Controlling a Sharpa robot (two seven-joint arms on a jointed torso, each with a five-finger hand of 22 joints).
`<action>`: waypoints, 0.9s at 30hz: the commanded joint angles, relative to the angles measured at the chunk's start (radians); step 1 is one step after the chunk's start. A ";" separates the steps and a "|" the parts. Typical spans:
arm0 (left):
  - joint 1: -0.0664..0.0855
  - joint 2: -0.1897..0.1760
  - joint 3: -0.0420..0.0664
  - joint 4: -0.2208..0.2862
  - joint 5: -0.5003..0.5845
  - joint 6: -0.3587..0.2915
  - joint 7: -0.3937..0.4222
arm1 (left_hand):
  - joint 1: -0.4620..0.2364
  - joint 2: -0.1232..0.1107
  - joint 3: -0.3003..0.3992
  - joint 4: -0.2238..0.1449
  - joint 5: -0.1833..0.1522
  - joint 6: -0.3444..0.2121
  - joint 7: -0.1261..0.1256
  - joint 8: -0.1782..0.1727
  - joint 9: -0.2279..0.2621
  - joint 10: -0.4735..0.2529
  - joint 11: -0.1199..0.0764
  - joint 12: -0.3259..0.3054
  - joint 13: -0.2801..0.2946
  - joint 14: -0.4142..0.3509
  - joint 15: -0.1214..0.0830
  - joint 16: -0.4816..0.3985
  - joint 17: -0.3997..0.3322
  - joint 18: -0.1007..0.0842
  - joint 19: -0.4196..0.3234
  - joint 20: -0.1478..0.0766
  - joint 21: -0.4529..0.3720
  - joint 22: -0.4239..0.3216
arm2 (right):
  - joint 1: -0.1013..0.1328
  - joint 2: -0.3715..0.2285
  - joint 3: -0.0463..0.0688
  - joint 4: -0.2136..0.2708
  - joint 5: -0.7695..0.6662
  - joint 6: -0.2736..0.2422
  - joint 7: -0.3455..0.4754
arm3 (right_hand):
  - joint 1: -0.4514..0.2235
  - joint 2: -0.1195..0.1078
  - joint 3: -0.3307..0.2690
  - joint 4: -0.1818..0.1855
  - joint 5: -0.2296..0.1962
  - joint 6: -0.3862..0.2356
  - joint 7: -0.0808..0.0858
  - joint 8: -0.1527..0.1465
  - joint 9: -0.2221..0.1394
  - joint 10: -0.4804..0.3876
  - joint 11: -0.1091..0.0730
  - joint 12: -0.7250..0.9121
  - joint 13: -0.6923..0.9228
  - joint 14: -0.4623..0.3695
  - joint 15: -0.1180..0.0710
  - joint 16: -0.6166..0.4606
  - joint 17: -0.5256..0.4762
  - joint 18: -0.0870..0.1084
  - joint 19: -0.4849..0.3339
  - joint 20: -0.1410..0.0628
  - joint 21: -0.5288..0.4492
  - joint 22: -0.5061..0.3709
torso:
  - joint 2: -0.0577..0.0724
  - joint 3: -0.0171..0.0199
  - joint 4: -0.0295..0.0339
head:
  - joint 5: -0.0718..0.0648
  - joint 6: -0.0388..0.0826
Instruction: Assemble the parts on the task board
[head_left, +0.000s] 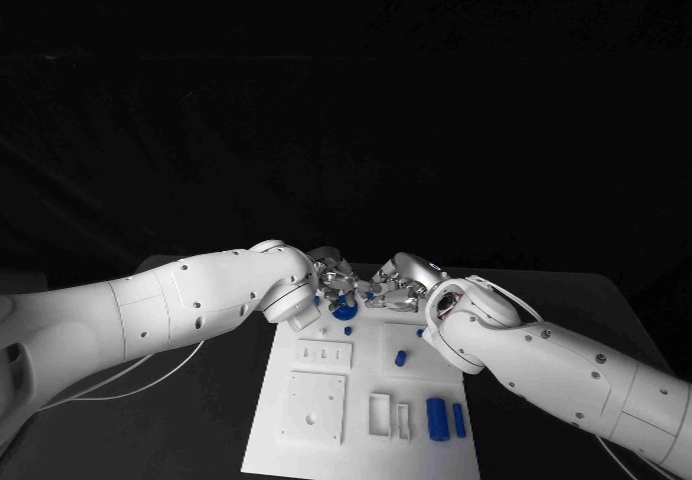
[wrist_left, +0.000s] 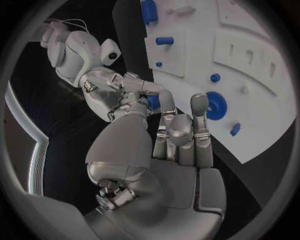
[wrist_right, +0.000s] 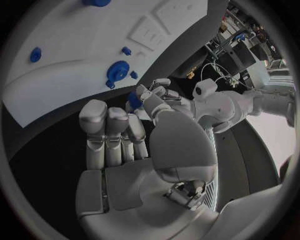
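both hands meet over the far edge of the task board (head_left: 361, 420). the left hand (head_left: 335, 282) pinches a small blue part (wrist_left: 153, 102) in its fingertips, and the right hand (head_left: 401, 285) closes its fingertips on the same part from the other side. just near of them a blue gear (head_left: 345, 311) sits on the board, on the black desk (head_left: 216, 420). more blue parts lie toward the near right: a short peg (head_left: 400, 357) and a longer cylinder (head_left: 436, 413).

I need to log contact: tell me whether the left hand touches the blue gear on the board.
Apart. In the left wrist view, a left fingertip overlaps the blue gear's edge, but the hand is held well above the board.
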 joint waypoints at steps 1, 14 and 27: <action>-0.001 0.005 0.000 0.002 0.007 0.030 -0.001 | 0.002 0.010 0.000 -0.006 0.006 0.001 -0.009 -0.005 -0.002 -0.005 -0.004 0.002 0.000 0.003 -0.002 0.004 0.002 -0.014 0.007 0.001 -0.005 0.003 | 0.000 0.005 0.000 0.005 -0.013 0.011 0.002 | -0.003 0.009 0.003 -0.001 0.006 0.013 -0.006 0.003 0.008 -0.004 -0.006 -0.003 0.055 0.001 -0.008 -0.003 0.001 -0.015 0.064 -0.006 -0.002 0.068 | 0.000 -0.0006 -0.0018 | -0.002 0.001; -0.001 0.003 0.001 -0.002 0.028 0.062 0.000 | 0.053 0.044 0.078 -0.100 0.178 -0.004 -0.015 -0.004 -0.011 -0.002 -0.006 -0.012 -0.008 0.002 -0.004 0.009 0.010 -0.018 0.010 -0.001 -0.030 0.032 | 0.000 0.006 0.000 0.001 -0.018 0.011 -0.008 | -0.003 0.009 0.003 -0.001 0.006 0.013 -0.006 0.003 0.008 -0.004 -0.006 -0.003 0.055 0.001 -0.008 -0.003 0.001 -0.015 0.064 -0.006 -0.002 0.068 | 0.001 -0.0019 0.0014 | -0.005 -0.001; -0.001 0.003 0.001 -0.007 0.082 0.117 0.001 | 0.017 0.086 0.210 -0.174 0.257 -0.005 -0.004 -0.004 0.031 0.004 0.001 -0.022 -0.011 -0.003 0.001 0.013 0.020 -0.015 0.010 0.005 -0.056 0.068 | 0.000 0.006 0.000 -0.002 -0.020 0.004 -0.011 | -0.005 0.010 0.002 -0.003 0.011 0.014 -0.007 0.003 0.009 -0.003 -0.007 -0.003 0.055 0.001 -0.008 -0.006 0.001 -0.015 0.064 -0.006 -0.002 0.067 | 0.001 -0.0012 0.0002 | -0.006 -0.005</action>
